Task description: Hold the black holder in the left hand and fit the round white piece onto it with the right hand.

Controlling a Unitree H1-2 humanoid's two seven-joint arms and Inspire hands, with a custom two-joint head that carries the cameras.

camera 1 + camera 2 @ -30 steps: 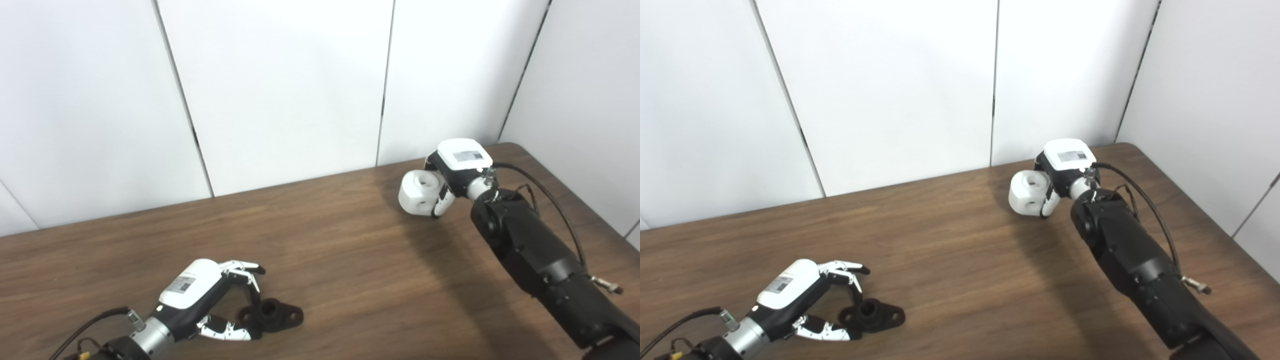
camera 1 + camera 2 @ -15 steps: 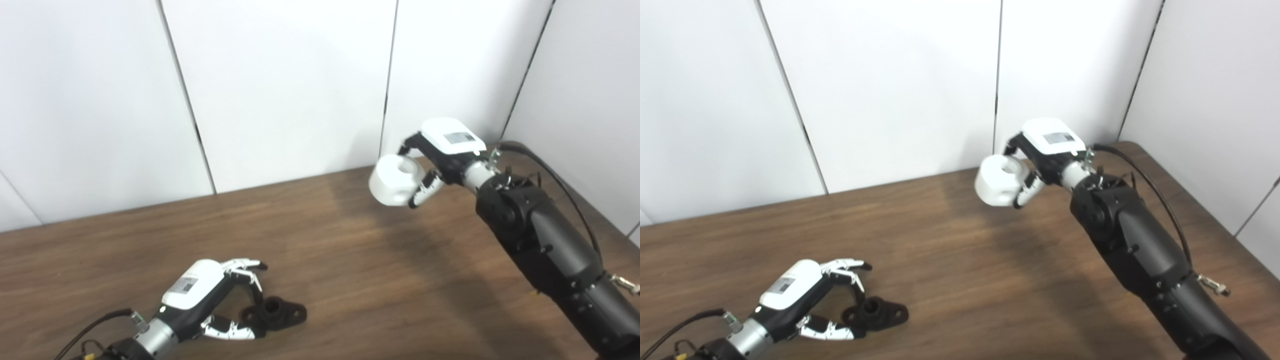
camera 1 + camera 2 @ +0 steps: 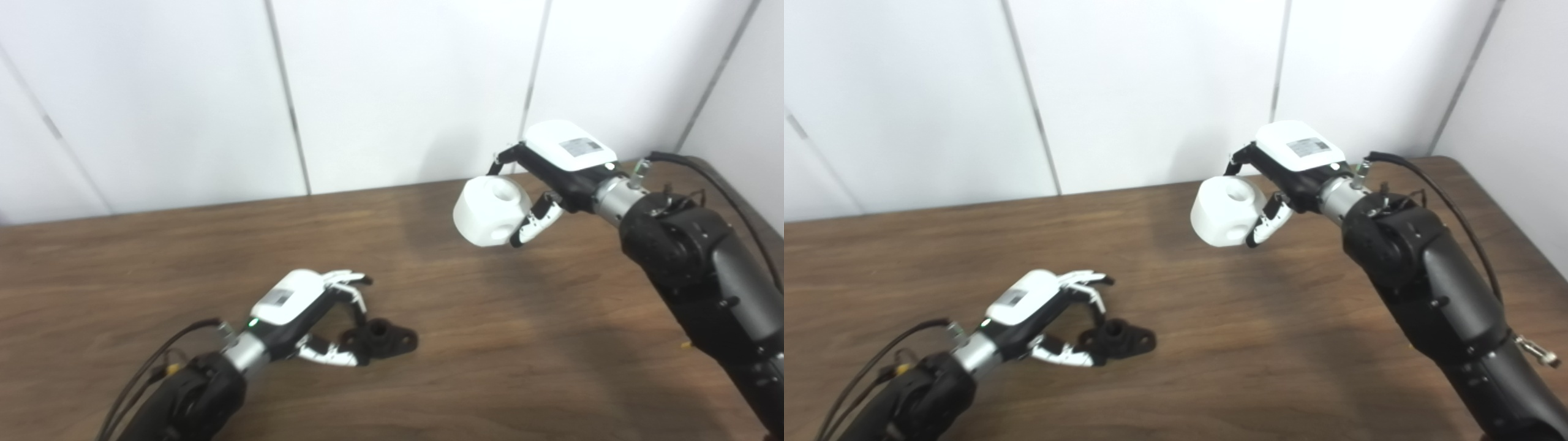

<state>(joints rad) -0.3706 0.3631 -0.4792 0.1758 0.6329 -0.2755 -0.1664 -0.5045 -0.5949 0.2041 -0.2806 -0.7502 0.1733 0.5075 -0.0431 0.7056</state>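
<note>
A dark wooden table [image 3: 429, 392] with a fine brown grain fills the lower 2 thirds of the frame, and smooth white wall panels [image 3: 398, 86] split by thin dark seams fill the upper third.

At lower left, the left hand [image 3: 306, 312] rests low at the tabletop, with a glossy white shell on its back and black-and-white fingers. The fingers curve around the left end of the black holder [image 3: 381, 339], with the thumb below and the others above; whether they actually grip it cannot be told. The black holder is a small matte piece, flat and roughly oval, with a raised round collar and a hole in its middle, and it lies on the wood at lower centre.

At upper right, the right hand [image 3: 1283, 177] is clenched on the round white piece [image 3: 1226, 210], carrying it above the table near the back edge. The round white piece is a chunky, smooth drum with a round hole in its top face and another in its side. It casts a soft shadow on the wood beneath.

The 2 hands are well apart, with bare wood between them. The table's right edge and rounded far corner show at the upper right.
</note>
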